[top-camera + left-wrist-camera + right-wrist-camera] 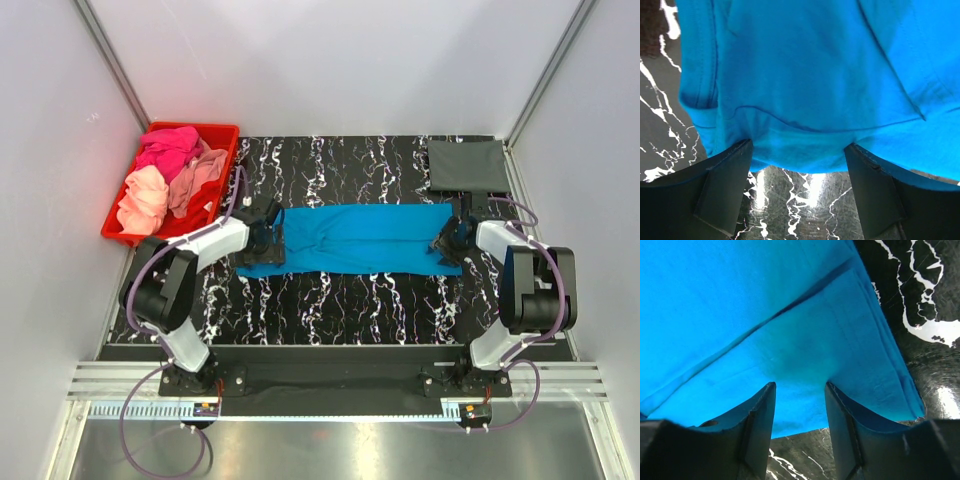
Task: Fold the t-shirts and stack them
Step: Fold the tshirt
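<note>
Blue t-shirt (365, 238) lies flat on the black marbled counter (340, 300), folded into a long band. Its long axis runs left to right across the middle of the counter, and the left end looks more rumpled and wider than the right. A hand sits at each short end of the band.

The left hand (272, 232) is at the left end. Its arm reaches from the near left base, bends at the elbow and points right toward the cloth. In the wrist view its fingers (725, 180) are spread wide. The hemmed edge of the blue cloth lies across the gap at their tips, and bare counter shows between them nearer the camera.

The right hand (447, 240) is at the right end, its arm bent in the same way and pointing left. Its fingers (757, 425) are also apart, though with a narrower gap. The folded edge of the shirt lies between and just past their tips, with no pinch visible.

A dark grey t-shirt (466, 165) lies folded flat at the far right corner, apart from the blue one. At the far left a red bin (195, 126) holds a hot pink t-shirt (170, 148), a salmon t-shirt (200, 175) and a peach t-shirt (140, 200), all crumpled together.
</note>
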Robot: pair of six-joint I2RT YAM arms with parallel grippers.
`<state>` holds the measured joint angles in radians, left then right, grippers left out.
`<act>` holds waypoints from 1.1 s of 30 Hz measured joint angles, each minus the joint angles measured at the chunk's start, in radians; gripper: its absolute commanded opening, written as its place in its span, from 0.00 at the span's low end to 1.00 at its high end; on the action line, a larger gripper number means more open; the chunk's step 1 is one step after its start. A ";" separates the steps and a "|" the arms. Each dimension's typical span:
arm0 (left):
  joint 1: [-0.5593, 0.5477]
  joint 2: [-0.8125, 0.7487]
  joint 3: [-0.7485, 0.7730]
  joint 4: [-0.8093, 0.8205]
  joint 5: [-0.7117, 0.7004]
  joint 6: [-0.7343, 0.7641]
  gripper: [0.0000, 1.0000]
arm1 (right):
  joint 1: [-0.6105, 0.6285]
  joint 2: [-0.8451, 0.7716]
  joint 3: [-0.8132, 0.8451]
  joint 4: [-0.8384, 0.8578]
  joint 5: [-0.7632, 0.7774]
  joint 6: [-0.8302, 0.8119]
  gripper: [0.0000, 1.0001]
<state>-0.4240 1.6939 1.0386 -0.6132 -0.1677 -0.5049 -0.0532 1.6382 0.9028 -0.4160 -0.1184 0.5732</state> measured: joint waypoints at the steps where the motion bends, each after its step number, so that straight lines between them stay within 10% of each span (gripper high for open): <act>1: 0.000 0.002 0.000 0.000 -0.008 -0.005 0.81 | 0.000 0.000 0.000 0.000 0.008 -0.002 0.51; 19: 0.002 -0.186 0.166 -0.143 -0.051 -0.048 0.89 | -0.033 -0.290 0.044 -0.160 0.089 -0.024 0.55; 33: 0.001 0.328 0.525 -0.124 -0.003 0.019 0.90 | -0.033 -0.523 0.093 -0.215 -0.063 -0.035 0.60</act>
<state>-0.4229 2.0220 1.5635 -0.7368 -0.1711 -0.4858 -0.0860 1.1156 0.9955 -0.6308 -0.1810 0.5381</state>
